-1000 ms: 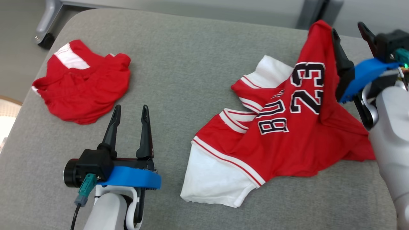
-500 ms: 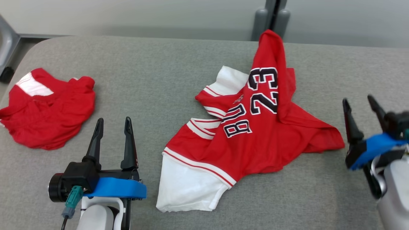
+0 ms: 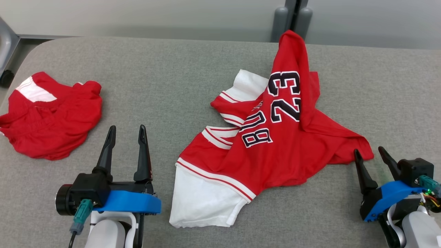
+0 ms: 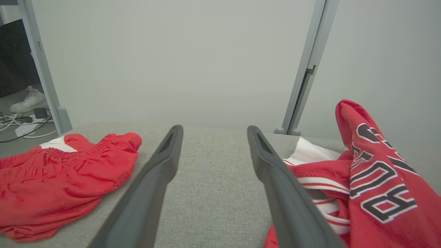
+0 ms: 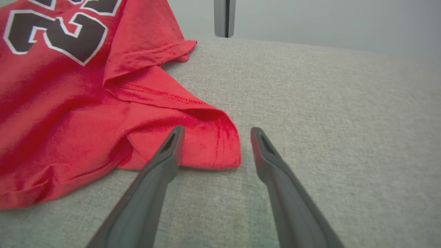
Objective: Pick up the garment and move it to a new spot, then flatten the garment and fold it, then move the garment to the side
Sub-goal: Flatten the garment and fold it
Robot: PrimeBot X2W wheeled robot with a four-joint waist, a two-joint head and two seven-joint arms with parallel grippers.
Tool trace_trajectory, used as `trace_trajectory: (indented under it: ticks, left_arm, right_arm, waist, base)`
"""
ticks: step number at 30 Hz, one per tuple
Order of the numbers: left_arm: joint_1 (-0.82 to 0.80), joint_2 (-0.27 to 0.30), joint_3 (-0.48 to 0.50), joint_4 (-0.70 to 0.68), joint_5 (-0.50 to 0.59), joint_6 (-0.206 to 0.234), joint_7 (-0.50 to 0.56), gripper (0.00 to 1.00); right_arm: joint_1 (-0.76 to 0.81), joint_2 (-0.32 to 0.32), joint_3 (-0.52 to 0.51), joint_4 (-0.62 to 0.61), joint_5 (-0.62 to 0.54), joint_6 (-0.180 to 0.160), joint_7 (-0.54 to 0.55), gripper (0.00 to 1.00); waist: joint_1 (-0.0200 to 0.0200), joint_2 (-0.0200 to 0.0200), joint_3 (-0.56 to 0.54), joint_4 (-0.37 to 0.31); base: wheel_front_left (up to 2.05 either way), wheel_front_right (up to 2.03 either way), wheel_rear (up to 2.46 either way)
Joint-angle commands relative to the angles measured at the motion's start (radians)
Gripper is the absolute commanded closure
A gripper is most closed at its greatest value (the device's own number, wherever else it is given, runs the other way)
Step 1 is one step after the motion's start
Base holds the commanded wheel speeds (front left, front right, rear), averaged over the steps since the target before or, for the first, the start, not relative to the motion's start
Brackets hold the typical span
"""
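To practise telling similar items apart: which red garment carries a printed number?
The jersey in the middle, marked 23 with white sleeves; the crumpled red shorts at left show none.

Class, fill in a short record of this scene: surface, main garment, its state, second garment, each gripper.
surface: grey fabric-covered table
main garment: red and white jersey numbered 23, centre
state: crumpled, one part peaked up, not flat
second garment: bunched red shorts with white patch, far left
left gripper: open, empty, between the two garments
right gripper: open, empty, near jersey's right corner
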Motion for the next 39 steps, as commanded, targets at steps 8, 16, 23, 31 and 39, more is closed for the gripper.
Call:
trace_trajectory:
  ticks: [8,16,23,31,39]
  left_arm:
    - [-0.02,-0.001,-0.001,0.004,0.002,-0.005,-0.003,0.0]
    - [0.0,0.0,0.003,0.014,0.003,-0.002,-0.003,0.0]
    - [0.028,0.0,0.007,0.02,0.005,-0.002,-0.003,0.0]
    - [0.059,0.0,0.02,0.02,0.011,-0.011,-0.003,0.0]
    - [0.071,0.0,0.024,0.022,0.014,-0.018,-0.003,0.0]
  right_arm:
    - [-0.024,0.02,-0.003,0.098,0.005,0.0,0.007,0.48]
    - [-0.032,0.023,0.041,0.087,0.039,0.0,-0.053,1.0]
    - [0.072,0.033,0.074,-0.083,0.052,0.0,-0.056,1.0]
    - [0.288,0.031,0.091,-0.453,0.04,0.0,0.108,1.0]
    - [0.478,0.059,0.061,-0.664,0.053,0.0,0.276,1.0]
  waist:
    - [0.0001,0.0,0.022,0.026]
    - [0.0001,0.0,-0.009,-0.003]
    - [0.0001,0.0,-0.062,-0.038]
    - [0.0001,0.0,-0.094,-0.086]
    - [0.0001,0.0,-0.102,-0.114]
  base:
    - [0.0,0.0,0.0]
    - [0.0,0.0,0.0]
    - [0.0,0.0,0.0]
    - [0.0,0.0,0.0]
    - [0.0,0.0,0.0]
